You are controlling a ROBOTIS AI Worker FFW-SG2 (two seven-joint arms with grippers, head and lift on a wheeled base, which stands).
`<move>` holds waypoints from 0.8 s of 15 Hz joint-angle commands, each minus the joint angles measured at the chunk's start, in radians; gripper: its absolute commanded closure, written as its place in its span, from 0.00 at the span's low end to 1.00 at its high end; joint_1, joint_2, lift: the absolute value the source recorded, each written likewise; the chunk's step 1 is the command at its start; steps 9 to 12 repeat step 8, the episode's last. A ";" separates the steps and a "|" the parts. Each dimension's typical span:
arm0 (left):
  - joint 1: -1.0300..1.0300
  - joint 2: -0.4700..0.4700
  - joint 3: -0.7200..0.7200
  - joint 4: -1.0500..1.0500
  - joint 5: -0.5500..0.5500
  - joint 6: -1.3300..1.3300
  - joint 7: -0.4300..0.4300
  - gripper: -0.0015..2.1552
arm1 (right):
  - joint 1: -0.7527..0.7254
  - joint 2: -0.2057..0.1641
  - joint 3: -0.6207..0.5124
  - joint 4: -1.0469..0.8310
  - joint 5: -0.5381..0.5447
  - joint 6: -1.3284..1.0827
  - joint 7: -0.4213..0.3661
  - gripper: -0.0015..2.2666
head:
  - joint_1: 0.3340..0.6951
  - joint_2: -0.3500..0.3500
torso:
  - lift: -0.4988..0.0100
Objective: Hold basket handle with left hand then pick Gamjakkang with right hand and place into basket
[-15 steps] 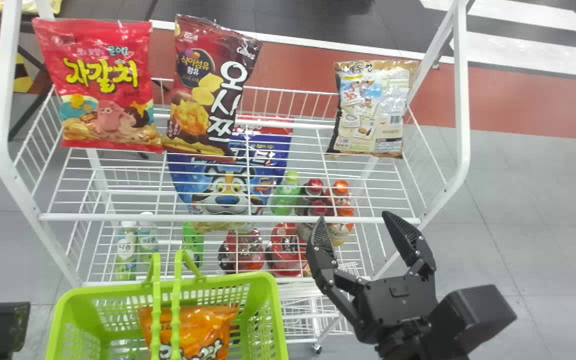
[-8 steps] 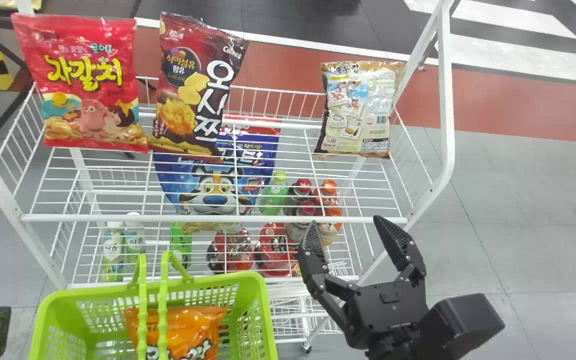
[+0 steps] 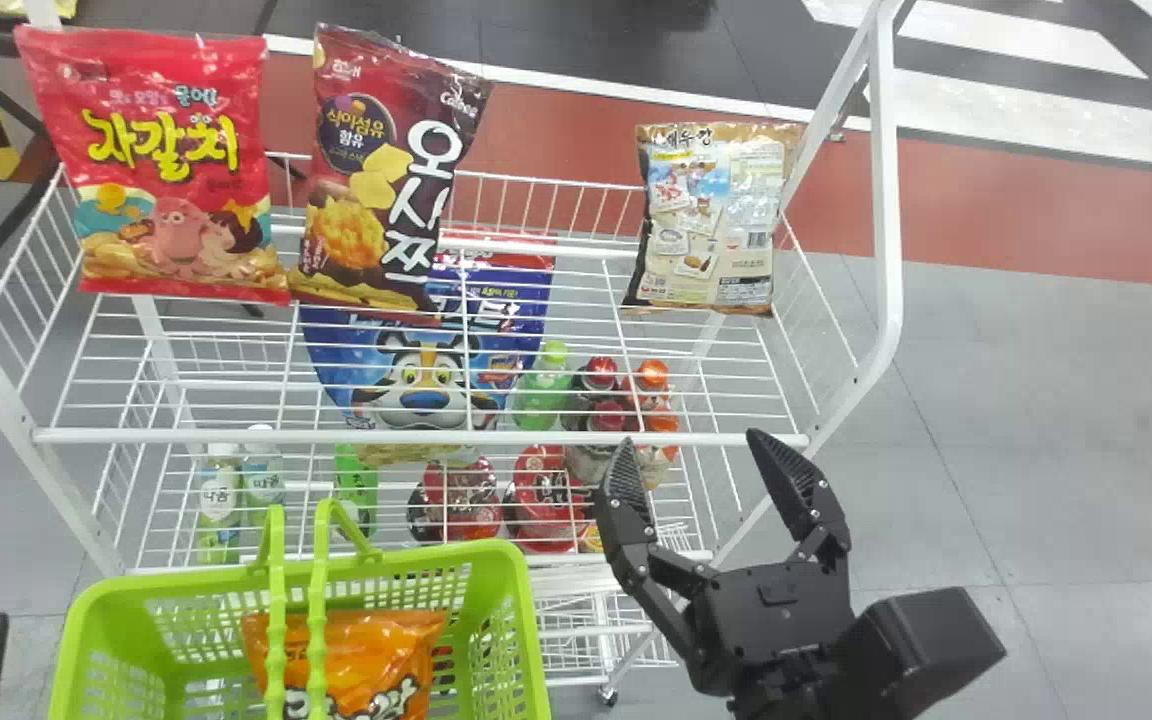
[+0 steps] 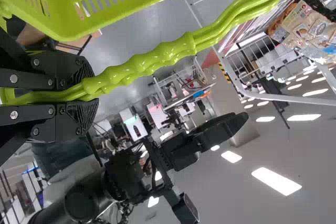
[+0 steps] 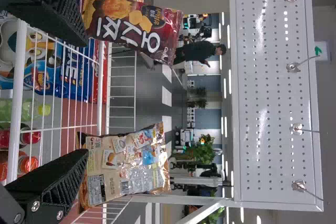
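We've L gripper (image 4: 86, 96) clamped on basket handle (image 3: 317, 600). Orange bag (image 3: 376, 652) in basket (image 3: 526, 610), lower L of head view. Our R gripper (image 3: 692, 440) lower R, jaws apart.

across the frame's upper and middle parts is the rack (image 3: 416, 437). at upper left on its top shelf, the left-hand bag (image 3: 161, 160) stands beside the middle bag (image 3: 356, 170); well apart, at upper right, is the right-hand bag (image 3: 711, 220). below that shelf, near centre, a large pouch (image 3: 426, 375) sits left of some bottles (image 3: 541, 395), with tubs (image 3: 546, 500) nearer the front. lower left, before the rack, is the basket (image 3: 416, 558); a snack packet (image 3: 376, 650) lies in it, under the upright handle (image 3: 317, 600).
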 commanded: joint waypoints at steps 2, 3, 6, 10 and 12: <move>0.001 0.000 0.004 -0.001 0.002 0.000 -0.002 1.00 | 0.000 -0.003 0.000 -0.002 0.000 0.000 -0.004 0.04 | 1.00 0.13 | 0.94; 0.001 0.000 0.004 -0.001 0.002 0.000 -0.002 1.00 | 0.000 -0.004 0.000 -0.002 0.000 0.000 -0.005 0.04 | 1.00 0.13 | 0.94; 0.001 0.000 0.004 -0.001 0.002 0.000 -0.002 1.00 | 0.000 -0.006 0.000 -0.003 0.000 0.000 -0.010 0.04 | 1.00 0.13 | 0.94; 0.003 0.000 0.004 -0.001 0.002 0.000 -0.003 1.00 | 0.000 -0.007 0.000 -0.003 0.000 0.000 -0.010 0.04 | 1.00 0.12 | 0.94; 0.003 0.000 0.004 -0.001 0.002 0.000 -0.003 1.00 | 0.000 -0.007 0.000 -0.003 0.000 0.000 -0.010 0.04 | 1.00 0.12 | 0.94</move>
